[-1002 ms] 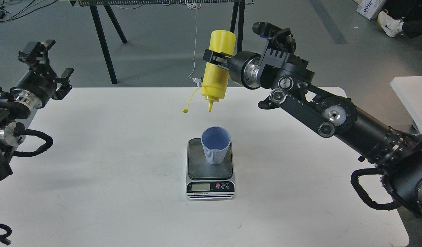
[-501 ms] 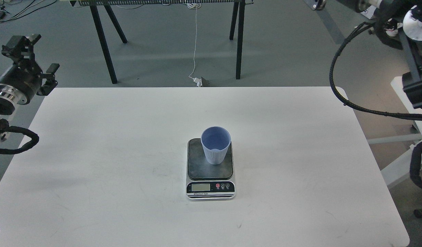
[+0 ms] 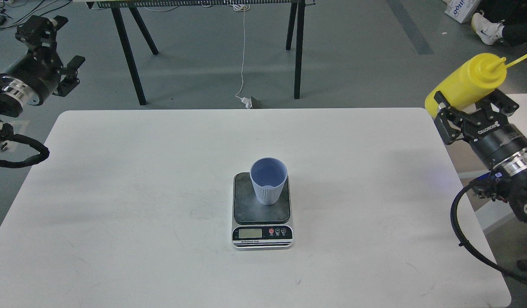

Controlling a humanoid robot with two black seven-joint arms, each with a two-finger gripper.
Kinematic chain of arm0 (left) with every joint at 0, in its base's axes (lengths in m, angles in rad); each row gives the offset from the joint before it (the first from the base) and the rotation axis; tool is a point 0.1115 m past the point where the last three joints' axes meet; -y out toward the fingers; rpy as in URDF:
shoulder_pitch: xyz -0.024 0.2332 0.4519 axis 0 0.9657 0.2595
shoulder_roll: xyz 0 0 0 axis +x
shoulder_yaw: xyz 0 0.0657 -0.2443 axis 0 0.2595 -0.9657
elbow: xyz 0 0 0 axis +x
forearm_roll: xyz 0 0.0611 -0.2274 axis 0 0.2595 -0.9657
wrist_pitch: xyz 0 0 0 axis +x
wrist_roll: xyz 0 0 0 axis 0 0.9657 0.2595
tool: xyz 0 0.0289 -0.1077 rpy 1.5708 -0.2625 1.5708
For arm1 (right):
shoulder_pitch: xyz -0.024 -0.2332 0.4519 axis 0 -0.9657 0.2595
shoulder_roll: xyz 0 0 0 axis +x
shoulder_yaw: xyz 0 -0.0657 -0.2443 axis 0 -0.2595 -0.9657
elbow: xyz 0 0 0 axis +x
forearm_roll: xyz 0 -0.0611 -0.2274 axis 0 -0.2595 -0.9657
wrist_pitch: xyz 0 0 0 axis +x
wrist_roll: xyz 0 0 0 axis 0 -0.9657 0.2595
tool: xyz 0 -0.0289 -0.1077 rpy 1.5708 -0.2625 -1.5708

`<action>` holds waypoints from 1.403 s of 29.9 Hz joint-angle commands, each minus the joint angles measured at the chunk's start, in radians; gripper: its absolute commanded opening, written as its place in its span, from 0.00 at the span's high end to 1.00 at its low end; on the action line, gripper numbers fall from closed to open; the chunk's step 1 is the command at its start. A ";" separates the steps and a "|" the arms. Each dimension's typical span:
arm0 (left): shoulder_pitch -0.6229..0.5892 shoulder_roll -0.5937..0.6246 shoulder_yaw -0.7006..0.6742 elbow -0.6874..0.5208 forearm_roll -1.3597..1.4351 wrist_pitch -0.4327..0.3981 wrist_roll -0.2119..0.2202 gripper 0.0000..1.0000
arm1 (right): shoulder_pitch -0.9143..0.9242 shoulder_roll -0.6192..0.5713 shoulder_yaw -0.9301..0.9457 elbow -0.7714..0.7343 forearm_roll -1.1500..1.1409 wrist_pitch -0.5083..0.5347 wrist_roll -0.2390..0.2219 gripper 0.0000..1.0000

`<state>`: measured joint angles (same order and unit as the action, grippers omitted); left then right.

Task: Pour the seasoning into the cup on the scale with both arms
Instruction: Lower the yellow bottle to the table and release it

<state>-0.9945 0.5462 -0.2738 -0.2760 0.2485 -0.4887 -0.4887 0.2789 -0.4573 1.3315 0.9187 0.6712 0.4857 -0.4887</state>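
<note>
The light-blue ribbed cup (image 3: 269, 180) stands upright on the dark platform of the scale (image 3: 262, 222), near the middle of the white table (image 3: 160, 192). My right gripper (image 3: 472, 110) is off the table's right edge and shut on the yellow seasoning bottle (image 3: 464, 85). The bottle leans with its nozzle up and to the right, its tether trailing toward the frame's edge. My left gripper (image 3: 53, 51) is open and empty, raised off the table's far left corner.
Black trestle legs (image 3: 130, 55) and a white cable (image 3: 242, 51) stand on the grey floor behind the table. Another white surface (image 3: 524, 102) lies at the right edge. A person's shoe (image 3: 486, 28) shows at top right.
One second ago the right gripper held the bottle nozzle-down above the cup. It is now off the table's right edge with the nozzle pointing up. The left gripper has shifted slightly.
</note>
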 commanded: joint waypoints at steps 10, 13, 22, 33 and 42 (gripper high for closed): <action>0.001 -0.031 0.002 0.000 0.000 0.000 0.000 0.00 | -0.090 0.184 -0.020 -0.235 -0.005 0.003 0.000 0.93; 0.001 -0.032 0.005 0.000 0.002 0.000 0.000 0.00 | -0.104 0.200 -0.040 -0.231 -0.012 0.003 0.000 0.93; 0.002 -0.052 0.016 0.000 0.000 0.000 0.000 0.00 | -0.122 0.209 -0.107 -0.219 -0.013 0.003 0.000 0.81; 0.002 -0.054 0.018 0.000 0.002 0.000 0.000 0.00 | -0.122 0.195 -0.115 -0.218 -0.019 0.003 0.000 0.10; 0.002 -0.054 0.018 0.000 0.002 0.000 0.000 0.00 | -0.182 0.126 -0.115 -0.147 -0.021 0.003 0.000 0.07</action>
<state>-0.9927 0.4924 -0.2561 -0.2760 0.2501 -0.4886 -0.4887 0.1273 -0.3060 1.2163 0.7362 0.6504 0.4889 -0.4889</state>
